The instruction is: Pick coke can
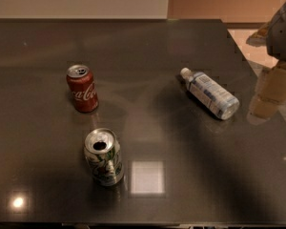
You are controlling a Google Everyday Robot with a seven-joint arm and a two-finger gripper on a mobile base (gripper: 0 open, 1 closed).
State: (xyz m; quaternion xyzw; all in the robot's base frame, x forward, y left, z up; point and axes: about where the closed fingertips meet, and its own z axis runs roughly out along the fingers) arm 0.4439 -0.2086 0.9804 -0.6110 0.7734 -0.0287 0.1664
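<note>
Dark bench [148, 46] with three containers, seen from above and in front. The coke can [82, 88] stands upright on the left half of the bench, silver top up and white script facing us, with nothing touching it. Nearer the front edge we see a white and green can [103, 156], upright, its top opened, apart from the coke can. Right of centre a clear bottle [209, 93] lies on its side, its cap pointing toward the far left. The gripper [269, 97] hangs at the right border of the view, over the bench's right edge, beyond the bottle and well apart from the coke can. It is spread wide open.
</note>
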